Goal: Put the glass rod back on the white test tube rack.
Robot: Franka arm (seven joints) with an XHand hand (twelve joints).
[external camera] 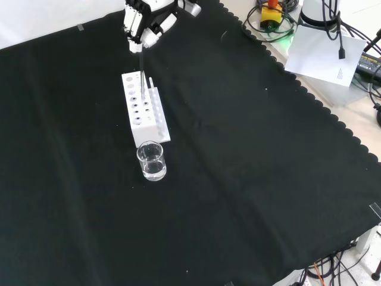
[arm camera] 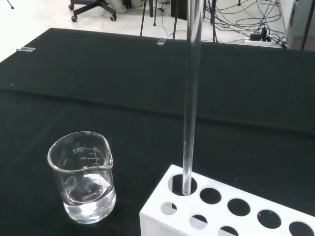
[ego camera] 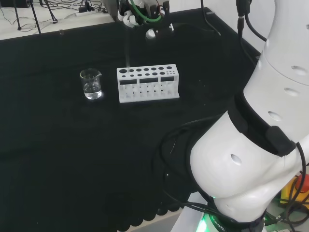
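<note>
The white test tube rack (external camera: pixel 144 110) stands on the black cloth, its top full of round holes. My hand (external camera: pixel 147 22) hovers above the rack's far end in the front view, fingers curled round the top of the clear glass rod (external camera: pixel 141 71). The rod hangs upright. In the wrist view the glass rod (arm camera: pixel 191 98) has its lower end above the end hole of the rack (arm camera: pixel 216 216), on the side nearest the beaker. In the head view my hand (ego camera: pixel 145 17) is high above the rack (ego camera: pixel 147 83), with the rod (ego camera: pixel 128 54) a faint vertical line.
A small glass beaker (external camera: pixel 151 161) with some clear liquid stands just in front of the rack's near end in the front view, and left of the rack as the beaker (ego camera: pixel 91 84) shows in the head view. The beaker (arm camera: pixel 83 177) sits close beside the rod's hole.
</note>
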